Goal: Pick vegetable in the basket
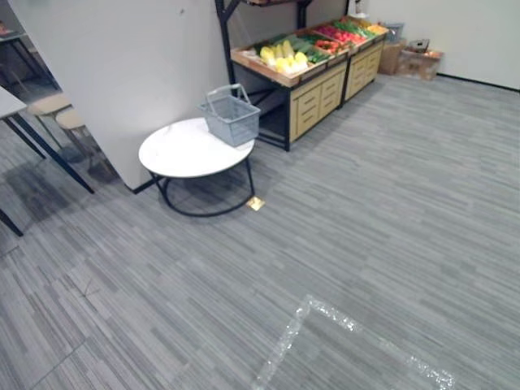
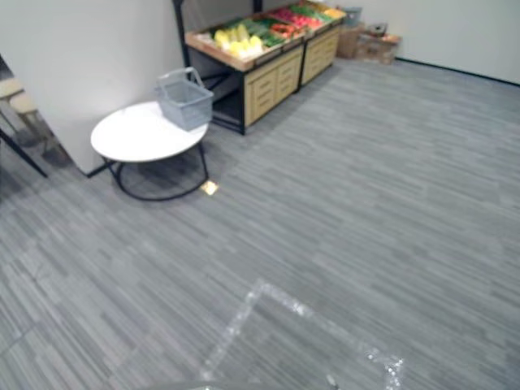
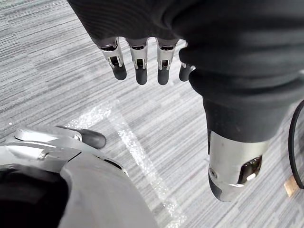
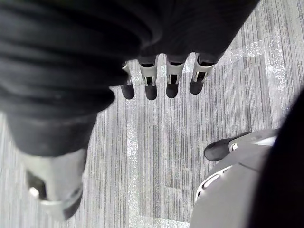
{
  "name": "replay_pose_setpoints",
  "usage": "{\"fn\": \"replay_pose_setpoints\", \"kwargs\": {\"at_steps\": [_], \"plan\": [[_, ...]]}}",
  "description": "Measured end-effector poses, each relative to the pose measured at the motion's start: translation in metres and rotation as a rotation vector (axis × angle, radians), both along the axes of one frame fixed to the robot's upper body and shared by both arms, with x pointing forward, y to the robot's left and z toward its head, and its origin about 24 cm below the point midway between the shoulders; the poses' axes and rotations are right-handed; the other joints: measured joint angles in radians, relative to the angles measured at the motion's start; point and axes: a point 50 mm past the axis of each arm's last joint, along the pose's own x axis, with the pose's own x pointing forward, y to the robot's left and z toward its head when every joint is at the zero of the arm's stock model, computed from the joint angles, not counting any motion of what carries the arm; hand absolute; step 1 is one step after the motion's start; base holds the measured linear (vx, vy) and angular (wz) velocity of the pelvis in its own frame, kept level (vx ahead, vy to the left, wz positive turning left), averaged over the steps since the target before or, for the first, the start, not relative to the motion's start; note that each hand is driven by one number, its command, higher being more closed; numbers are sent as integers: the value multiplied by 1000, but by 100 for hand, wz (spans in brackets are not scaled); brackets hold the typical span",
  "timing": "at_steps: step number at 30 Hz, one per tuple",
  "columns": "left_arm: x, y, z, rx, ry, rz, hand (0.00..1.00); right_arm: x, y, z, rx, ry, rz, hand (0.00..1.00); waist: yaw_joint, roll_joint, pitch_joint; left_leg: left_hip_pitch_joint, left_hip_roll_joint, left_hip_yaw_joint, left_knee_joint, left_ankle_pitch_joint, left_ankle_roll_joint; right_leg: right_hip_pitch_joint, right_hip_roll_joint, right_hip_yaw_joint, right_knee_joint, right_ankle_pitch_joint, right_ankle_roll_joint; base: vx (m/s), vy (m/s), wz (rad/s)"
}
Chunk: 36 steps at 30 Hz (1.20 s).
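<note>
the trouble i could see was the distance. the basket (image 1: pixel 231 115) sat at the far right edge of the round tabletop (image 1: pixel 175 153) and looked empty. the vegetables (image 1: pixel 286 54) lay on the stand (image 1: pixel 313 93) just beyond it. all of it was well away from the robot, across open floor. if the robot stopped short it would have to reach at full stretch, and i thought a stretched arm could shove the light basket off that edge or knock the piled vegetables loose. stepping in too close risked catching the table's dark frame (image 1: pixel 203 213). a small tan thing (image 1: pixel 255 203) on the floor beside the frame could also be trodden on. the left hand (image 3: pixel 141 64) hung over the floor with its fingers straight and slack, grasping nothing. the right hand (image 4: pixel 151 81) hung the same way, released and empty, touching nothing.
</note>
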Motion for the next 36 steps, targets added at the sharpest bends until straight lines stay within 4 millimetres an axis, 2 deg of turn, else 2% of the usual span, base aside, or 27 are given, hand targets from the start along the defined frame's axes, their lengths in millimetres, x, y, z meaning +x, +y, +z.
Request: {"fn": "replay_pose_setpoints", "kwargs": {"at_steps": [12,14,20,26,36], "plan": [[5,2,1,9,-43,53,0,18,4,2,17,-71,-73,0,6,0,2,-1,4,3,1,-1,-1,0,4,-1,-3,-1,1,-31,-14,-1],[8,3,3,15,-69,74,0,21,4,3,6,-86,-50,0,5,-7,8,-3,5,4,1,-1,0,-2,4,-1,-3,-1,0,-36,-22,-1],[28,1,8,37,-158,47,0,44,-1,12,-79,-171,76,0,5,0,20,-7,5,4,-1,-1,0,-4,5,-4,-8,-1,0,-5,-3,0],[42,0,11,43,-203,28,0,52,-4,15,-106,-182,152,0,5,-3,25,-14,4,3,-4,-2,-1,-7,5,-5,-9,-1,0,0,0,0],[45,0,12,46,-214,19,0,62,-5,18,-112,-210,163,0,3,5,35,-41,6,4,3,-2,-2,-36,5,-3,-1,-1,0,-22,-8,0]]}}
